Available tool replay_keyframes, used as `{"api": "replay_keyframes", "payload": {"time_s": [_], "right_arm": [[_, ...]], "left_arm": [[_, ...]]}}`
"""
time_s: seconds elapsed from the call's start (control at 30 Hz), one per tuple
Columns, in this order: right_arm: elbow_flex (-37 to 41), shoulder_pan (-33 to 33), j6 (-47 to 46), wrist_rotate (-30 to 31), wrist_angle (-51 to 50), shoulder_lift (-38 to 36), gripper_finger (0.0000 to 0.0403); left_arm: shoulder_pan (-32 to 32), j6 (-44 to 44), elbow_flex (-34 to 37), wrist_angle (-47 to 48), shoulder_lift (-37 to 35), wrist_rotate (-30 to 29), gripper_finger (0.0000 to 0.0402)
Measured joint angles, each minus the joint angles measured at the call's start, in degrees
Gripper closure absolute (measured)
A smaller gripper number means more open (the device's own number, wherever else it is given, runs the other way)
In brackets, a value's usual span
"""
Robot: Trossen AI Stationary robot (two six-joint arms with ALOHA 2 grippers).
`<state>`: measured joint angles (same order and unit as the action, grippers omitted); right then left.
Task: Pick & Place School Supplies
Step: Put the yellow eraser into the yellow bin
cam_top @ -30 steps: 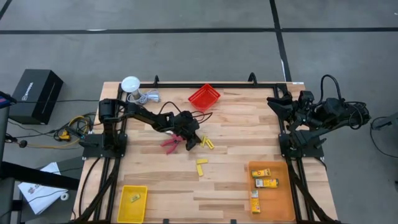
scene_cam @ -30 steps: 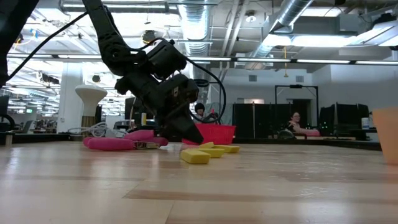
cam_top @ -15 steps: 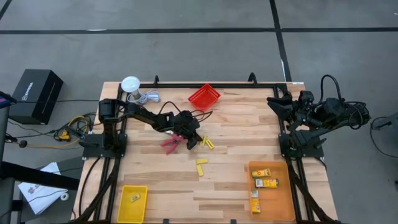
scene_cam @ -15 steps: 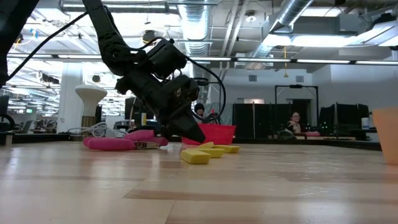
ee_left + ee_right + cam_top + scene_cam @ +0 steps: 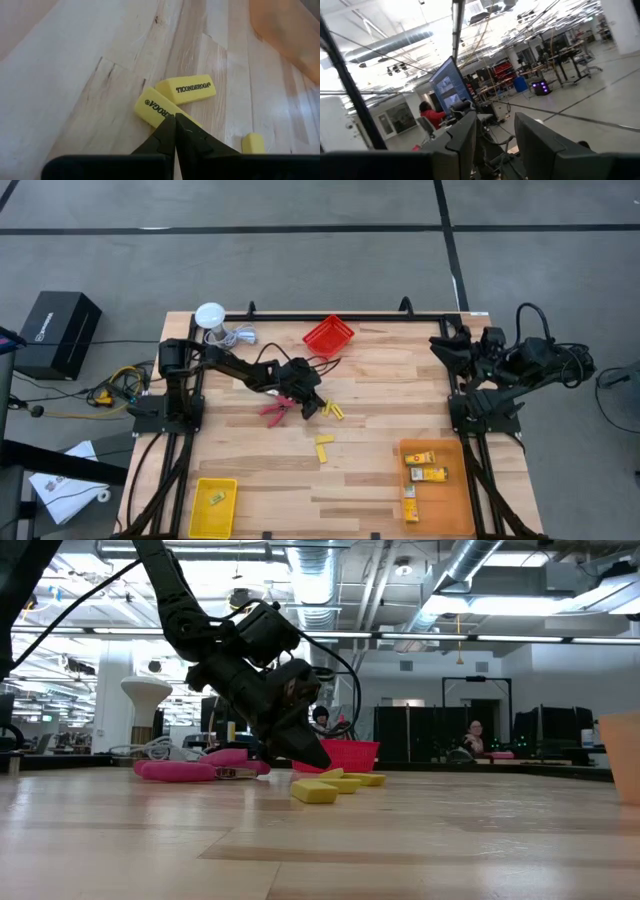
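An open-plan robotics lab. Exposed ceiling ducts (image 5: 330, 580) and strip lights run overhead. Behind the wooden table (image 5: 400, 840) stand monitors (image 5: 447, 87) and seated people (image 5: 473, 738)

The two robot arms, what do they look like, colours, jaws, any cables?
Both arms are black and jointed, mounted on black frames at the table's sides. The left arm has looping black cables along its links, and its left gripper ends in slim, pointed black jaws. The right arm carries a bundle of black cables; its right gripper has broad, flat dark jaws.
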<state>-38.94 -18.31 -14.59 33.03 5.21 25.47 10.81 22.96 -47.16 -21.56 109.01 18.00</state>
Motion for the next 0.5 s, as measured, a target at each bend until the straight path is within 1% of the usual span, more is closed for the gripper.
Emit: {"api": "replay_keyframes", "payload": {"time_s": [0.3,0.5], "right_arm": [[0.00,0.00,-0.39,-0.28,0.73,0.00,0.0276],[0.01,0.00,-0.42,-0.26,1.07,-0.02,0.0276]], "left_arm": [[-0.28,0.02,-0.04,-1.12,-0.02,0.02,0.0401],[-0.28,0.02,-0.04,-3.65,-0.02,0.02,0.0401]]}}
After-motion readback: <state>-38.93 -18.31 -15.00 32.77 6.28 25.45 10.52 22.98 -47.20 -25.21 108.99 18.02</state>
